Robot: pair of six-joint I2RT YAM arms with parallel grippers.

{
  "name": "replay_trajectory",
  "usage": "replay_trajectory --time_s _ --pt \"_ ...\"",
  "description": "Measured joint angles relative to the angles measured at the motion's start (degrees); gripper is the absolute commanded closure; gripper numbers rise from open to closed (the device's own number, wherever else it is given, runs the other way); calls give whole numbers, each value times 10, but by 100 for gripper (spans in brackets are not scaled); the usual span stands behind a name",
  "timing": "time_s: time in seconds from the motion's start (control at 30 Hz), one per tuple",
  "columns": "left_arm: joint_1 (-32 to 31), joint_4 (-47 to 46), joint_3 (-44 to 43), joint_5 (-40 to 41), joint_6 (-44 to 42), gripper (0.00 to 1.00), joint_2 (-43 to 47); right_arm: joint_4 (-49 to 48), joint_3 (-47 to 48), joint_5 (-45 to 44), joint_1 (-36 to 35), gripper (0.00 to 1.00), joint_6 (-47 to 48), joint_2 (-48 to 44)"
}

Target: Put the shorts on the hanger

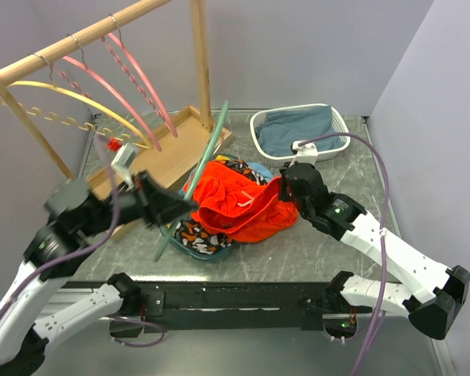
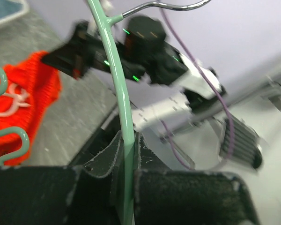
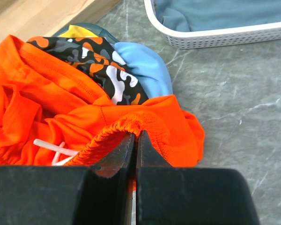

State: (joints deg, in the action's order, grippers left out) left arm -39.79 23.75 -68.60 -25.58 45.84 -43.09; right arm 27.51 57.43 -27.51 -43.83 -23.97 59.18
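The orange-red shorts [image 1: 243,205] lie bunched at the table's middle, on top of a patterned garment. My right gripper [image 1: 286,192] is shut on their elastic waistband; in the right wrist view the shorts [image 3: 51,103] fold over my gripper [image 3: 135,137], with the white drawstring [image 3: 51,147] to the left. My left gripper [image 1: 184,205] is shut on the pale green hanger [image 1: 211,145], which stands tilted just left of the shorts. In the left wrist view my gripper [image 2: 128,154] clamps the hanger's arm [image 2: 118,89], its metal hook [image 2: 171,5] is at the top and the shorts [image 2: 33,93] are at the left.
A wooden rack [image 1: 70,48] at the back left carries pink hangers [image 1: 141,82] and a yellow hanger [image 1: 78,98] over a wooden tray [image 1: 172,153]. A white basket [image 1: 260,139] with blue-grey cloth stands at the back right. The black-orange-white garment [image 1: 196,233] lies under the shorts.
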Motion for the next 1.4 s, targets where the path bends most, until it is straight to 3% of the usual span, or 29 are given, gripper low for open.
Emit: replay_trajectory --time_s 0.2,0.5,0.83,1.13,1.4 --pt "0 16 59 -111 46 99 111 -7 21 2 4 100 42 27" --pt "0 84 115 -212 92 99 160 -8 117 13 7 100 115 63" --pt "0 87 126 -239 95 99 167 -2 159 61 0 100 168 80" --pt "0 43 195 -245 110 99 171 9 160 58 -67 100 213 87" --pt "0 35 198 -235 102 99 172 26 186 101 -96 100 252 89"
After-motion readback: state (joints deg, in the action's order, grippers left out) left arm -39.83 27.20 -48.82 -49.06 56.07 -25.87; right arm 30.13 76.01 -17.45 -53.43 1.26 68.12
